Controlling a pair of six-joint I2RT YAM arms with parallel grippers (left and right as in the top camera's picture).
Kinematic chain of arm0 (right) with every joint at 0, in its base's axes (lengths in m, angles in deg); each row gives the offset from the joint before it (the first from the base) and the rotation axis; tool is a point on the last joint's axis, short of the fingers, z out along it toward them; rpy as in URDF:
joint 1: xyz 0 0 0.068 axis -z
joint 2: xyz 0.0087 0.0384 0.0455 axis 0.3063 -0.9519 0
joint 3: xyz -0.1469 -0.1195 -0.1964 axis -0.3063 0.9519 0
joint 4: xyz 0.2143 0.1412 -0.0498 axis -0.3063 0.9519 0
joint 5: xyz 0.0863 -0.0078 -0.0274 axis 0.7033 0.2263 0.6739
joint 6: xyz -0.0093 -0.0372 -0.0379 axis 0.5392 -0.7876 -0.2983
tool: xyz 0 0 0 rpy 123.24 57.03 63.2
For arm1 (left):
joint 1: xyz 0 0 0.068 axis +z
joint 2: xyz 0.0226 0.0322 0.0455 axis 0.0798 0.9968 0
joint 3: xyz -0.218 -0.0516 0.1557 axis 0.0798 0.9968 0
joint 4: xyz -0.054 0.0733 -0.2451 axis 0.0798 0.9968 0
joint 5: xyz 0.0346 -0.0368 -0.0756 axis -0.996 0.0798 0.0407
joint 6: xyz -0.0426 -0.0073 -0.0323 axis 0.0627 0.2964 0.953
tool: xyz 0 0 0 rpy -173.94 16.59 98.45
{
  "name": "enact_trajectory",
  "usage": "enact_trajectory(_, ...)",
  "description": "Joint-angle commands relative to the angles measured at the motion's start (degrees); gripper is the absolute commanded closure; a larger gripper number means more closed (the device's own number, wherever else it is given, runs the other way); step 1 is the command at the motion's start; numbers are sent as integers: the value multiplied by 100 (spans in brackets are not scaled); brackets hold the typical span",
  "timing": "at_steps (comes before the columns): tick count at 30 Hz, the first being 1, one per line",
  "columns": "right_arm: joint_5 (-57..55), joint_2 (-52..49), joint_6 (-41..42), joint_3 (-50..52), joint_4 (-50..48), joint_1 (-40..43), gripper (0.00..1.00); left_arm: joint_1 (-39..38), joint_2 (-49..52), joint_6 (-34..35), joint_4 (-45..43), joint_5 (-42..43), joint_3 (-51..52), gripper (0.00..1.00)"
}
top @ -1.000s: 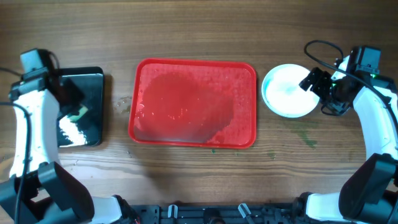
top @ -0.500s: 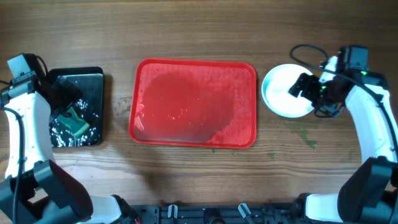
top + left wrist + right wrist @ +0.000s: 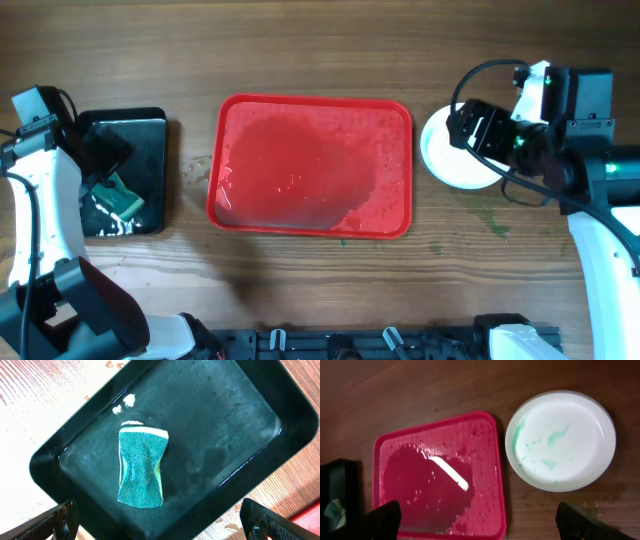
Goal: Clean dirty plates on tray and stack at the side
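The red tray (image 3: 310, 215) lies mid-table, wet, with no plate on it; the right wrist view shows its right rim (image 3: 498, 485). To its right on the wood rests a white plate (image 3: 560, 440) with faint green smears, seen too in the overhead view (image 3: 440, 160). I cannot tell whether others lie under it. My right gripper (image 3: 480, 527) hangs open high above the gap between tray and plate, holding nothing, and the right gripper (image 3: 478, 128) partly covers the plate from overhead. My left gripper (image 3: 160, 525) is open above the black tray (image 3: 260, 395).
A green sponge (image 3: 141, 470) lies loose in the wet black tray (image 3: 150, 125) at the far left, and the sponge (image 3: 122, 193) also shows from overhead. Water drops mark the wood between the two trays. Green stains spot the table below the plate.
My left gripper has opened and let go of the sponge, which now lies in the black tray. My right arm has risen and shifted left over the plate.
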Motion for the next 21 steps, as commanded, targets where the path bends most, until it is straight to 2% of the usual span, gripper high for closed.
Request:
enact_trajectory(1,-103,367,-629,-59,-129,-42,0,11,63,76,-17,42,-52,0)
enact_trajectory(3,-105,671,-1093,-11,-313,-90,0,11,63,76,-17,42,-52,0)
enact_trajectory(5,-103,1003,-1478,280,-999,-90,0,11,63,76,-17,42,-52,0)
enact_trajectory(9,-142,2629,-1873,2249,-3088,-87,0,11,63,76,-17,42,-52,0)
enact_trajectory(13,-98,4100,-1735,4315,-4356,-87,0,11,63,76,-17,42,-52,0)
enact_trajectory(16,-50,5082,-1283,5766,-5547,-90,0,15,63,76,-17,42,-52,0)
enact_trajectory(18,-35,5720,-1010,6537,-5880,-90,0,15,63,76,-17,42,-52,0)
enact_trajectory(21,-35,6537,-1010,7191,-5884,-90,0,15,63,76,-17,42,-52,0)
